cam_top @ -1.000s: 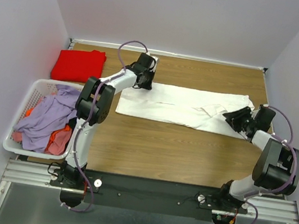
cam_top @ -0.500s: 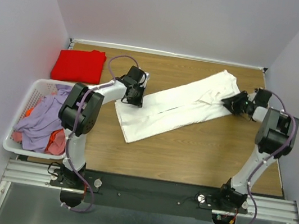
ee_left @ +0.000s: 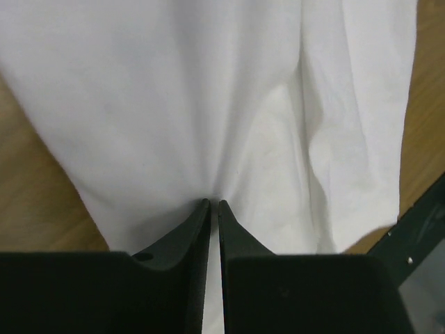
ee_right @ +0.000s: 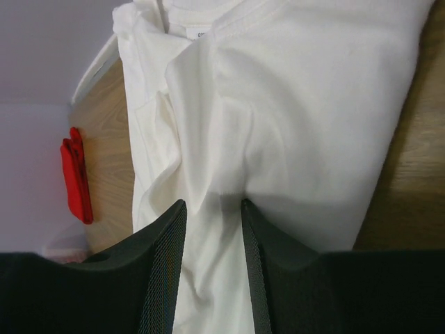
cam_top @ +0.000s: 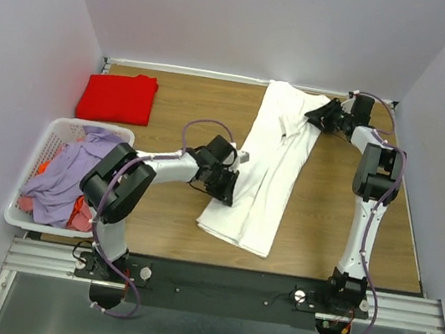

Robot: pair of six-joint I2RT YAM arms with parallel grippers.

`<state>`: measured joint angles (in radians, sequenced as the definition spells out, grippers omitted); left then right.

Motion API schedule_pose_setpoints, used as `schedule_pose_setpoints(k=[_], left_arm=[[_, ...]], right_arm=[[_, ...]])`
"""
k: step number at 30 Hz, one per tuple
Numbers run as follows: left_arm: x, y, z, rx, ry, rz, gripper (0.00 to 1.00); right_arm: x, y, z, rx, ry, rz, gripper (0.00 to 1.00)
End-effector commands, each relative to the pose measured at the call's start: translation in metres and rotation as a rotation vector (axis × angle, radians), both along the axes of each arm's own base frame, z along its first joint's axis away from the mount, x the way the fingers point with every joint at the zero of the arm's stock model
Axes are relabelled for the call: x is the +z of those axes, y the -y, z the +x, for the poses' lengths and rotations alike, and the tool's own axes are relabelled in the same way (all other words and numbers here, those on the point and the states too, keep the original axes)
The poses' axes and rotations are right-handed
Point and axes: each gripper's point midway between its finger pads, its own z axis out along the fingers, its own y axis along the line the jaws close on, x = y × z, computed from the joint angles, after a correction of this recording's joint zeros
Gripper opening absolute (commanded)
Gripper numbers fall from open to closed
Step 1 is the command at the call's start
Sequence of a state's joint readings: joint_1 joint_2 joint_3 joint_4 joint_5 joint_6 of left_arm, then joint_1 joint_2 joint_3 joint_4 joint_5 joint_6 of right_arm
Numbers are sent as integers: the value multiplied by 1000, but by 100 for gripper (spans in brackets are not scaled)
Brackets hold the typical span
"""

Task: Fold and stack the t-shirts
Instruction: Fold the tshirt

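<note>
Seen from above and behind the arm bases, the top external camera looks down on the whole table (cam_top: 325,217), with the laundry basket (cam_top: 58,134) at left. The left wrist camera peers close along the left gripper (ee_left: 214,203) onto the white t-shirt (ee_left: 174,104). The right wrist camera, equally close, looks past the right gripper (ee_right: 213,203) across that shirt to the red t-shirt (ee_right: 76,182), which the overhead view also shows.
</note>
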<state>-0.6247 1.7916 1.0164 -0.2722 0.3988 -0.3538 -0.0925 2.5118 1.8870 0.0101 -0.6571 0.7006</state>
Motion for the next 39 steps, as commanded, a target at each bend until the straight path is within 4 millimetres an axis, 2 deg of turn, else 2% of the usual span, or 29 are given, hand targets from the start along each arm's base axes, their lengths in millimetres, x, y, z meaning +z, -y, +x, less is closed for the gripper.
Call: schedule_pose_setpoints(k=[1,3,4,6,8,10,11,12,14,15,17,20,21,24,25,27,28,30,31,33,34,35,38,39], left_arm=[[-18,9,-84,-144,-253,17,17],[-5,30,-101,-234,-263,-54,17],[5,39,-106,-279,-255,-96,17],[14,42,-104,-288,-230,-114,18],[23,41,-92,-274,-161,-105,20],[33,38,-80,-258,-109,-102,23],[42,36,-71,-248,-59,-109,25],[48,34,-65,-239,-32,-117,30],[57,22,-40,-176,40,-122,33],[57,10,-23,-124,60,-116,35],[55,-5,-3,-54,86,-112,37],[50,-17,11,8,80,-111,38],[49,-16,12,13,81,-110,38],[46,-11,6,44,46,-144,35],[41,-13,3,76,26,-135,35],[34,-16,-2,114,8,-107,34],[24,-23,-10,141,-18,-71,34],[21,-27,-20,178,-51,-60,34],[14,-33,-30,193,-72,-41,34],[13,-39,-35,227,-64,-19,34],[7,-43,-45,233,-82,10,34],[11,-42,-47,235,-75,7,34],[19,-37,-54,259,-56,2,42],[21,-35,-56,266,-56,-1,51]], right_arm=[[-58,7,-11,-9,-133,-41,46],[-49,5,-11,6,-115,-50,46],[-31,4,-14,19,-85,-66,46],[-12,4,-18,26,-57,-91,46],[19,1,-27,42,-13,-150,46],[31,-3,-38,55,-8,-230,46],[51,-6,-46,57,15,-254,46],[58,-9,-51,60,20,-270,46],[70,-18,-68,65,20,-294,46],[71,-19,-74,65,16,-299,46],[69,-37,-91,97,-6,-307,46],[61,-52,-132,112,-72,-311,45],[56,-54,-153,116,-105,-305,45],[50,-74,-194,189,-143,-273,42],[47,-85,-220,240,-155,-272,41],[45,-99,-247,296,-165,-263,41],[47,-118,-272,370,-164,-241,41],[49,-136,-297,446,-165,-222,41],[48,-154,-316,513,-161,-224,41],[41,-161,-341,550,-177,-240,41],[38,-167,-353,562,-182,-262,41],[37,-165,-362,561,-181,-275,40],[36,-153,-368,494,-174,-322,40],[41,-147,-371,472,-157,-333,41]])
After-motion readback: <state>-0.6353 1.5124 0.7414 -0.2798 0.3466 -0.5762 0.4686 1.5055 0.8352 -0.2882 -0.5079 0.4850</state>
